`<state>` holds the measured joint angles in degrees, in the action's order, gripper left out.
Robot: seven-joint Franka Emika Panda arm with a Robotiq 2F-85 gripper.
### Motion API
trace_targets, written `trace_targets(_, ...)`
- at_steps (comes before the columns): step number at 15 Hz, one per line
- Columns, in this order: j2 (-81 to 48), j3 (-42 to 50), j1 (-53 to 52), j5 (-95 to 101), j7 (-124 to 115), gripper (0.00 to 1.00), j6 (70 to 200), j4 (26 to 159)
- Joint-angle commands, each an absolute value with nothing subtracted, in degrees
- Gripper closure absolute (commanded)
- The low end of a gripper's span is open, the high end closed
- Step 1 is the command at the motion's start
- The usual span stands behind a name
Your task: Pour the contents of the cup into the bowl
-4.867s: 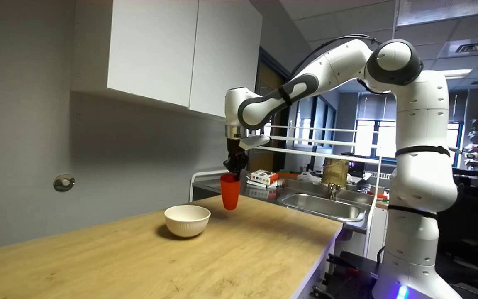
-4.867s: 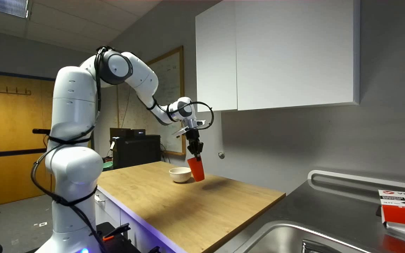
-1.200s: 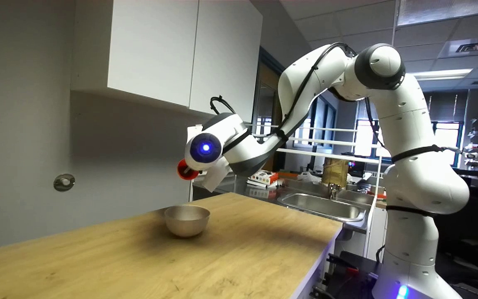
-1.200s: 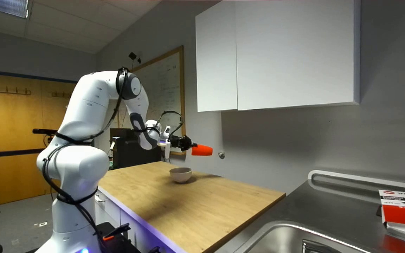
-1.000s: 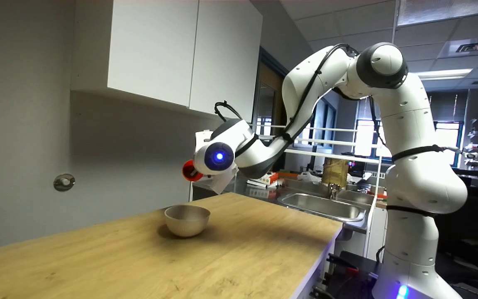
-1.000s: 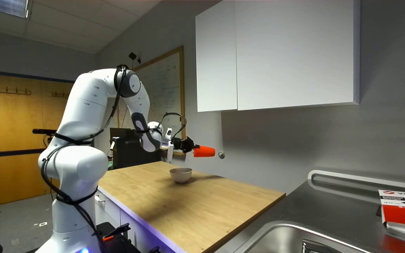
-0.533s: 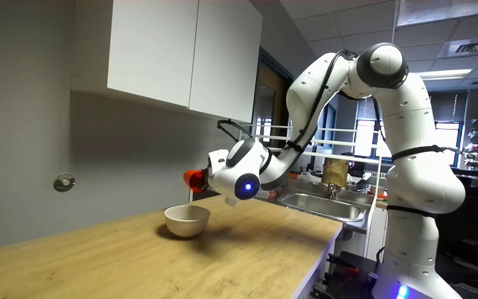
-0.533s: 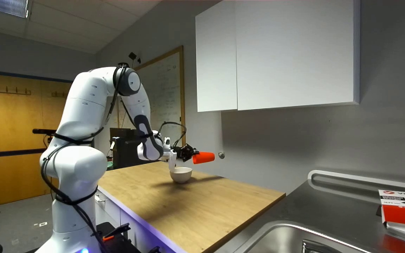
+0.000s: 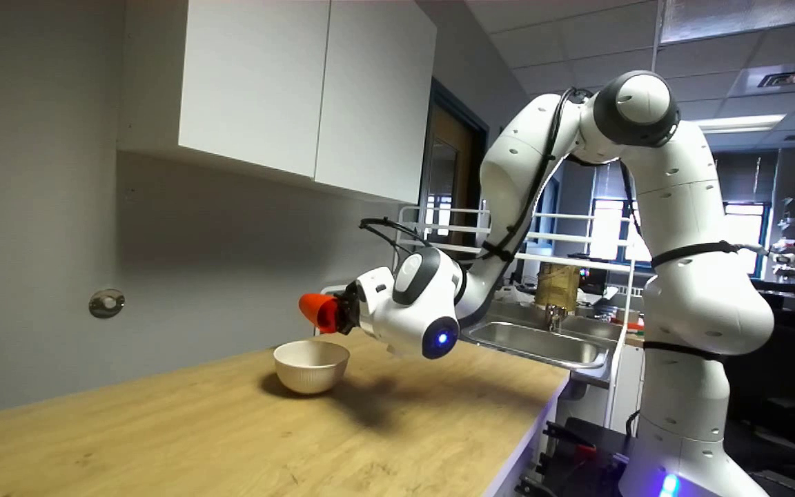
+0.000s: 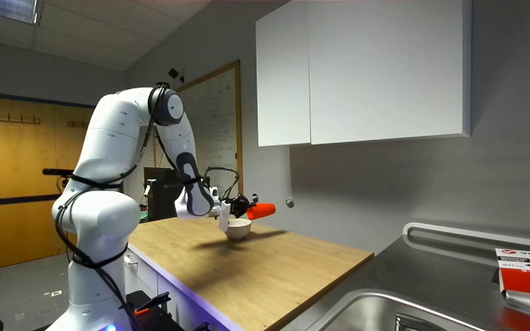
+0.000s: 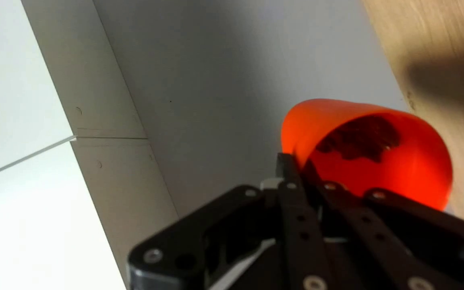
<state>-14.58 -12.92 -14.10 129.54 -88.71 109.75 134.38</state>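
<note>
- The black two-fingered gripper (image 11: 301, 169) pinches the rim of the red-orange plastic cup (image 11: 409, 173); its fingers (image 11: 287, 173) stand nearly together with only the thin wall between them, one outside the cup, one inside.
- In both exterior views the cup hangs tilted far onto its side, near the round cream-white bowl (image 9: 311, 378) and higher; I cannot tell whether its mouth is straight over the bowl.
- The bowl stands upright on the wood-grained tabletop (image 9: 218, 435).
- Only the wrist view looks deep into the cup, where dark shapes show; whether contents or reflections, I cannot tell. There the bowl is a pale curve cut off by the frame edge.
- In an exterior view the bowl's ribbed side is in plain sight, as is a dark round joint cap (image 9: 441, 338) lit blue at its centre.
- In an exterior view a flat white bracket (image 10: 224, 216) covers part of the bowl, and a wood-framed whiteboard (image 10: 216, 115) shows behind the white robot arm (image 10: 108, 142).
</note>
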Motion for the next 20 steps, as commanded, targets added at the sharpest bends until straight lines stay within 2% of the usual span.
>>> trace_targets(1,-13.0,-13.7,-13.4,135.3,-89.9,0.99,107.3,136.5)
trace_targets(17,-13.2,-13.7,-13.5,150.9,-89.6,0.99,94.7,140.0)
trace_targets(18,-12.5,-10.9,-17.9,149.2,-89.6,0.99,94.5,140.4)
trace_targets(20,-12.6,-9.7,-20.0,149.2,-89.7,0.99,93.7,140.4)
